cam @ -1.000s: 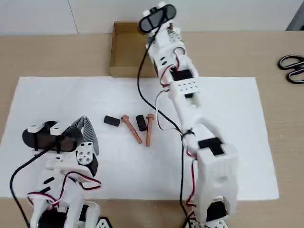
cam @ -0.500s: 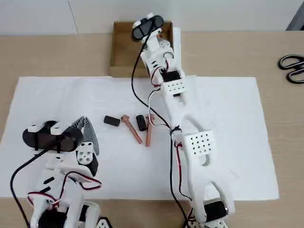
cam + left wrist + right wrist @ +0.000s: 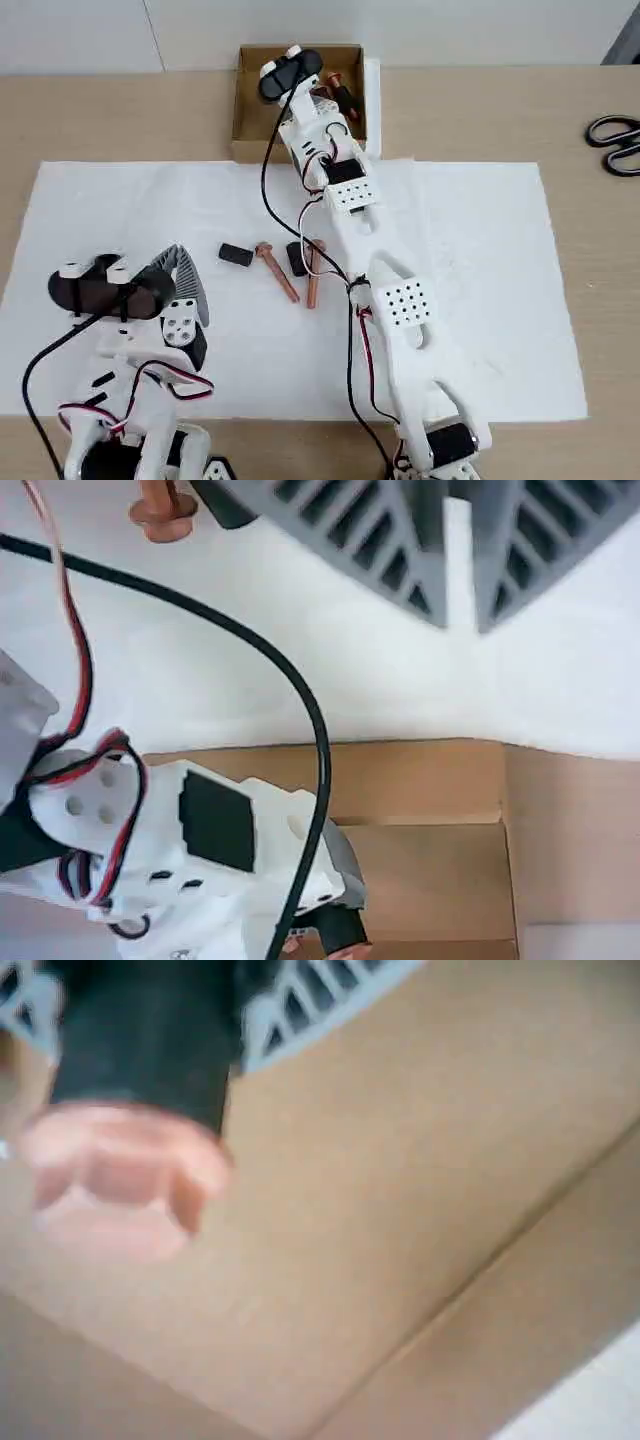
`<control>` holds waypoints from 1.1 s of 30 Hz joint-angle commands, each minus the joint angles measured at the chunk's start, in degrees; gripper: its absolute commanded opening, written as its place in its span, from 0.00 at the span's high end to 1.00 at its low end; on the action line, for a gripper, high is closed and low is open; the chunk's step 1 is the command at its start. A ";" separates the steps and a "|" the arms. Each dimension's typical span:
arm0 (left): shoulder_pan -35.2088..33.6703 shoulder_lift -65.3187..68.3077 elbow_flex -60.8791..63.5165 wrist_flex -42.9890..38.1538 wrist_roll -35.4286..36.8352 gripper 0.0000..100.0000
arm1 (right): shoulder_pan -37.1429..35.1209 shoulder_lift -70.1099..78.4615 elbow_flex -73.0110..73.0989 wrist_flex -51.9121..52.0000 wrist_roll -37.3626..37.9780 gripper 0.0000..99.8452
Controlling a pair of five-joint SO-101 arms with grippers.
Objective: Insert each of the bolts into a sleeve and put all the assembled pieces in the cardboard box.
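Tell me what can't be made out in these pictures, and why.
High view: much of the cardboard box floor is covered by the right arm; anything lying under it is hidden.
Right wrist view: the assembled piece is blurred, so how far it is pushed together is unclear.
Left wrist view: a bolt is cut off by the edge, head and a short part of the shank showing.
High view: the scissors are partly cut off by the edge.
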 commanded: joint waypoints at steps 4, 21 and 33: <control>-0.26 -0.62 -0.13 -1.32 -0.09 0.99 | 0.66 -0.31 -4.22 0.40 0.18 0.90; -0.26 -0.62 -0.13 -1.23 0.00 0.99 | 0.66 -3.74 -12.57 21.32 0.09 0.83; -3.96 -0.62 -0.40 0.44 0.09 0.99 | 0.22 -6.81 -29.80 72.84 0.18 0.83</control>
